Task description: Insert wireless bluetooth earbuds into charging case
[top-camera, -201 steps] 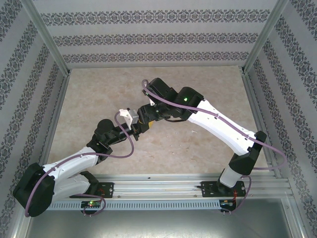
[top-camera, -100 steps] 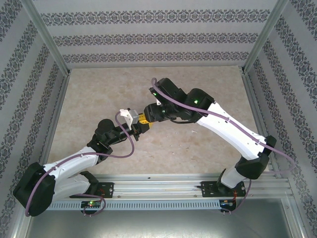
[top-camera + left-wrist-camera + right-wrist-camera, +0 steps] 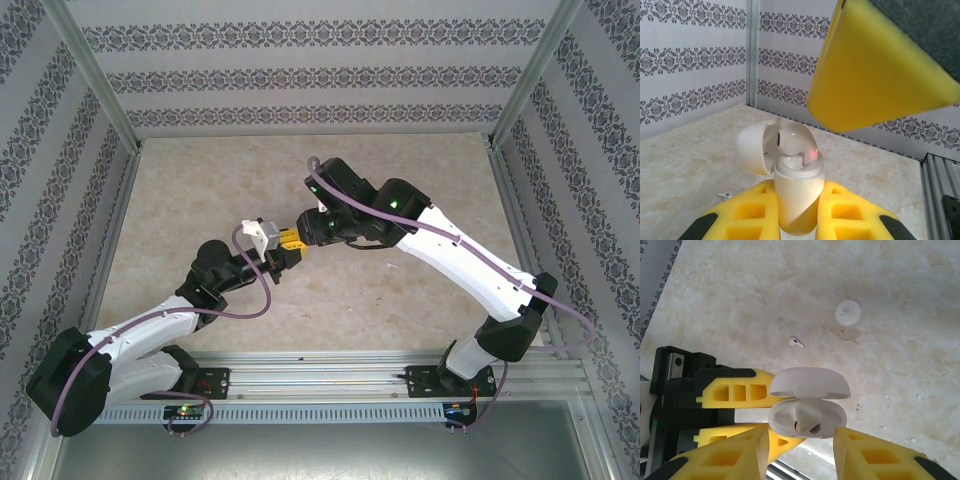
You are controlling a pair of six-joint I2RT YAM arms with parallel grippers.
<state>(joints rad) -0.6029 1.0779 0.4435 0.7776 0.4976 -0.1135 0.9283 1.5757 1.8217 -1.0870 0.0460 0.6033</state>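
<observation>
From the overhead camera I see both arms reaching in to meet over the middle of the tabletop point(image 3: 200, 200). The left arm point(image 3: 150, 335) runs low from its base at the near left, stretched forward and to the right with its wrist roughly level. The right arm point(image 3: 460, 255) climbs from its base at the near right, leans far to the left and bends at the wrist, so its tip points down and toward the other arm. The left pincer point(image 3: 283, 252) is clamped narrow on the charging case point(image 3: 797, 200). On its wrist camera the yellow fingers press the lower body from both sides and the case stands upright above the tabletop. Its lid point(image 3: 754, 149) is swung open to one side, and a small red light glows at the rim. One earbud point(image 3: 804, 420) sits in the open case, stem down in its well. The right pincer point(image 3: 298, 238) hangs just above the case with its jaws part-way apart. I see the opening framed between its two yellow fingers, and neither finger touches the case. The second earbud point(image 3: 797, 342) lies loose on the tabletop near the case, and a flat white disc point(image 3: 848, 312) lies a little farther off.
</observation>
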